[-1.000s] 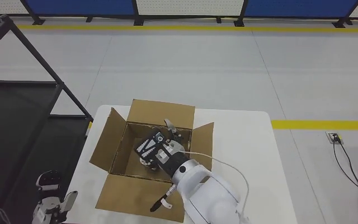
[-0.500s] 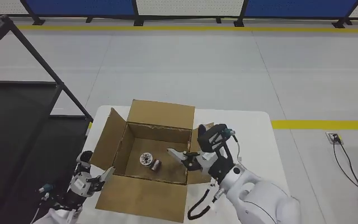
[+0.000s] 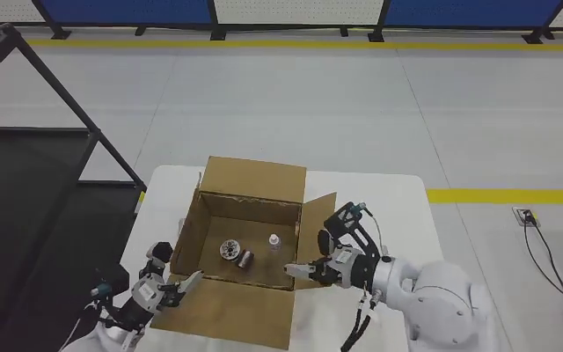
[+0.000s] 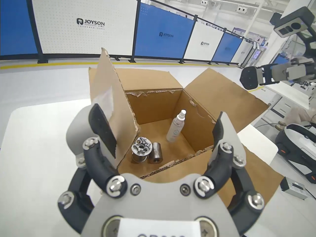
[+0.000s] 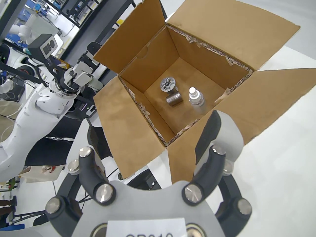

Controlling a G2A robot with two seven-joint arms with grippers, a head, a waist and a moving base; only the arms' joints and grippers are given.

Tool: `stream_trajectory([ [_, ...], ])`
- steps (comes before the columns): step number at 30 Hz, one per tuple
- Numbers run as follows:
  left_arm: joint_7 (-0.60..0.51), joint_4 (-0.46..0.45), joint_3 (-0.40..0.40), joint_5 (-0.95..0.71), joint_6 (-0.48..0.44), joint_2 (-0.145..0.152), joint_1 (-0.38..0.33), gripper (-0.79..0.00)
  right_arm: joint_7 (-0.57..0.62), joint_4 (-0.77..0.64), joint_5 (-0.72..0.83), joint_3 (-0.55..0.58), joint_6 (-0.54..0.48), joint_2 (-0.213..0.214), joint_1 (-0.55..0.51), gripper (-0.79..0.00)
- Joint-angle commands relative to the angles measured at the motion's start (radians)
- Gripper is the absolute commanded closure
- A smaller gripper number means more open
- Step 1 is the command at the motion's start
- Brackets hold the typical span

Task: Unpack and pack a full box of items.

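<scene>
Since half a second ago your right claw [image 5: 155,129] has backed out of the box [image 3: 251,207] and the bottle [image 5: 196,98] now stands on its floor. Your left claw [image 4: 160,122] has come up to the left flap [image 4: 111,104], which has swung from splayed to nearly upright. Both claws are spread wide and hold nothing. The left flap's edge sits between the left claw's fingers, close against one pad [image 4: 102,129]; whether it touches you cannot tell. The right claw hangs over the box's near right corner, by the right flap [image 3: 318,216]. Inside, the bottle stands upright near the right wall, and a flanged part [image 4: 141,149] and a cylinder [image 4: 155,153] lie close together just beside it, toward the middle of the floor. The box sits mid-table [image 3: 378,211] with its far, right and near flaps laid open. This reads as the packing half: an item has just been set down and the flaps are likely next. For the next move, push the left flap on over the opening, keeping the pad flat on the cardboard so it cannot spring back. Then bring the right claw under the right flap to fold it to match.
</scene>
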Motion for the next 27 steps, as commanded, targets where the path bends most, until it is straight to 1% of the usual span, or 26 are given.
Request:
stream_trajectory([
  [1, -0.003, -0.008, 0.007, 0.0, -0.004, 0.001, 0.006, -0.785, -0.014, 0.007, -0.005, 0.027, 0.022, 0.006, 0.01, -0.785],
  [4, -0.004, -0.016, 0.019, 0.006, -0.002, 0.002, 0.014, -0.785, -0.038, -0.003, 0.032, 0.064, 0.017, 0.016, -0.003, -0.785],
  [8, -0.012, -0.013, 0.041, 0.009, -0.007, 0.003, 0.015, -0.785, -0.022, 0.001, 0.051, 0.105, 0.053, 0.029, -0.013, -0.785],
  [11, -0.02, -0.003, 0.057, 0.012, -0.012, 0.005, 0.012, -0.785, 0.015, 0.044, 0.082, 0.117, 0.067, 0.039, -0.006, -0.785],
  [15, -0.029, 0.017, 0.071, 0.014, -0.013, 0.007, 0.004, -0.785, 0.048, 0.129, 0.099, 0.079, 0.065, 0.049, 0.039, -0.785],
  [20, -0.041, 0.035, 0.083, 0.014, -0.012, 0.01, -0.005, -0.785, 0.03, 0.192, 0.168, 0.01, 0.009, 0.055, 0.097, -0.785],
  [23, -0.053, 0.044, 0.091, 0.01, -0.012, 0.012, -0.012, -0.785, 0.026, 0.225, 0.252, -0.013, -0.041, 0.059, 0.134, -0.785],
  [27, -0.075, 0.054, 0.106, -0.006, -0.014, 0.015, -0.023, -0.785, 0.005, 0.297, 0.324, -0.068, -0.074, 0.06, 0.202, -0.785],
])
